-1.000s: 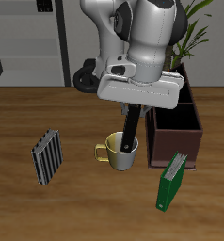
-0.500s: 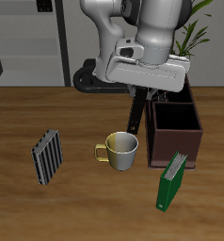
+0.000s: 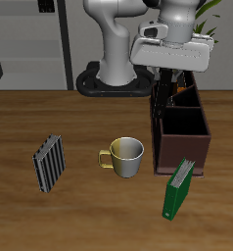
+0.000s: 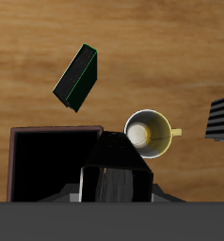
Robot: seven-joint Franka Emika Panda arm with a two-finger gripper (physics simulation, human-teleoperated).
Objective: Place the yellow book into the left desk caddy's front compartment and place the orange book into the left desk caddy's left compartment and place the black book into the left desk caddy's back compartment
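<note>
Currently, item by item:

- Tool (image 3: 170,88): clenched on the black book (image 4: 112,162), which hangs lengthwise beneath it, its lower end dipping towards the left desk caddy (image 3: 183,147)
- Black book: held at the caddy's left side edge, not yet released; whether its lower edge has entered a compartment cannot be made out
- Left desk caddy: dark brown box near the tabletop (image 3: 50,113) edge; the wide front section looks dark, its contents unreadable
- Yellow book and orange book: neither lies on the tabletop in either view; an orange-brown sliver shows by the caddy's back wall, too small to identify
- Bystanders: mug (image 3: 125,156), striped book (image 3: 50,163), green book (image 3: 178,187) leaning just in front of the caddy

Progress, as a judgement: the third placement is in hand, with lowering into the back compartment and letting go left to do; the first two placements cannot be confirmed

Change against half a second ago: the tool has travelled away from the mug, farther back and across to the caddy, carrying the black book along; mug, striped book and green book unmoved
</note>
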